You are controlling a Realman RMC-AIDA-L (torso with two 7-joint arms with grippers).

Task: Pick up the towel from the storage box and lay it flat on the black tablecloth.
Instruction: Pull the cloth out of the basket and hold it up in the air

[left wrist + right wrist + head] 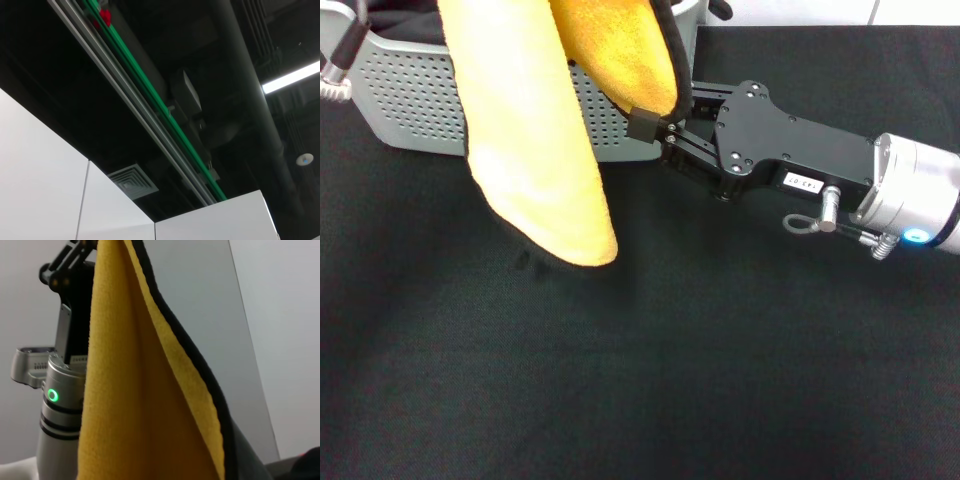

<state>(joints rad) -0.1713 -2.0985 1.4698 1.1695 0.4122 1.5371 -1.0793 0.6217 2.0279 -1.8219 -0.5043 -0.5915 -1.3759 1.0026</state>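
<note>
The yellow-orange towel [535, 140] with black edging hangs in long folds in front of the grey storage box [410, 95], its lowest tip just above the black tablecloth [720, 350]. My right gripper [648, 124] reaches in from the right and is closing on the towel's black-edged side. The right wrist view shows the towel [130, 390] draped close up. There my left gripper [70, 257] stands high beside the towel's top, shut on it. The left wrist view shows ceiling and white wall panels.
The storage box stands at the back left of the tablecloth, with dark fabric showing inside its rim [390, 15]. A cable of the left arm [335, 70] hangs at the box's left end. The right arm [910, 200] lies across the right side.
</note>
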